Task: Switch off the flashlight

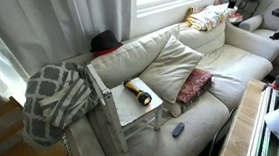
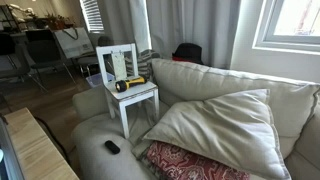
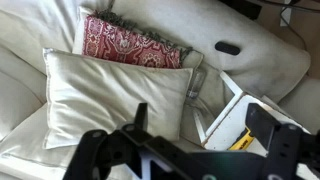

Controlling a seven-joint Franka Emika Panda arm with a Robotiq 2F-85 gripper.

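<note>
The flashlight (image 1: 138,92), with a yellow-orange body and a black head, lies on its side on the seat of a small white chair (image 1: 145,114) standing on the sofa. It shows in both exterior views (image 2: 128,85). In the wrist view only a yellow piece of it (image 3: 243,140) shows, on the white seat (image 3: 228,122). My gripper (image 3: 205,130) is open and empty, high above the sofa. The chair's corner and the flashlight lie between its fingers in the picture. The gripper is just inside the top edge of the first exterior view and not seen in the second.
A small dark remote (image 1: 179,129) (image 2: 112,147) (image 3: 228,47) lies on the sofa's front edge. A large white cushion (image 3: 110,95) and a red patterned pillow (image 3: 125,40) lie beside the chair. A checkered blanket (image 1: 58,97) hangs over the sofa arm.
</note>
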